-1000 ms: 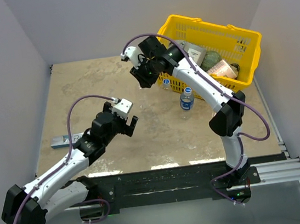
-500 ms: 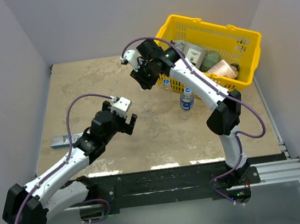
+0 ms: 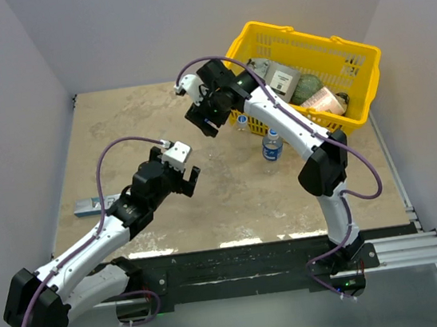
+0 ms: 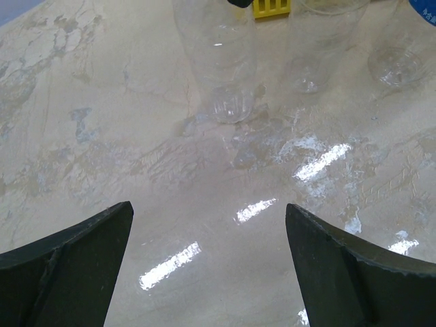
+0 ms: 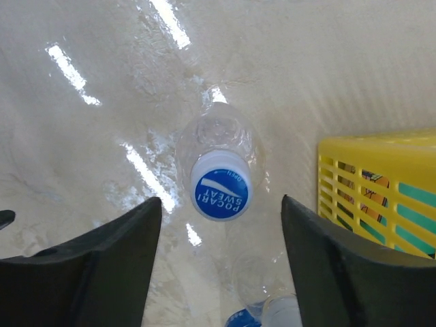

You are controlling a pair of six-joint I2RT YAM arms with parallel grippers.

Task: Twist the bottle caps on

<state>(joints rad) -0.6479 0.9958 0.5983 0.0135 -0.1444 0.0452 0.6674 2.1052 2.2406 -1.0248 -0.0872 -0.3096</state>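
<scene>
The right end effector is released. In the right wrist view we see its two dark fingers well apart, one on either side of a blue cap. Tabletop shows in both gaps, and neither finger touches the cap. The cap, printed in white, sits on the neck of the first bottle, a clear one standing upright on the tabletop directly below the end effector. Near it, at the lower edge of the same view, we find the top of the second bottle, cropped too much to tell how its cap sits. A yellow basket stands to the right, apart from the first bottle.

The left end effector is also released and holds nothing. In the left wrist view its fingers are spread wide over bare tabletop. Ahead of them the first bottle stands nearest, the second bottle lies further right, and the labelled bottle is at the right edge. All three are upright and apart from one another.

From above, we see the right arm reaching across to the basket's near left corner. The second bottle stands just beside the basket wall, and the labelled bottle stands in front of the basket with a blue top. A flat packet lies near the tabletop's left edge, well apart from the bottles.
</scene>
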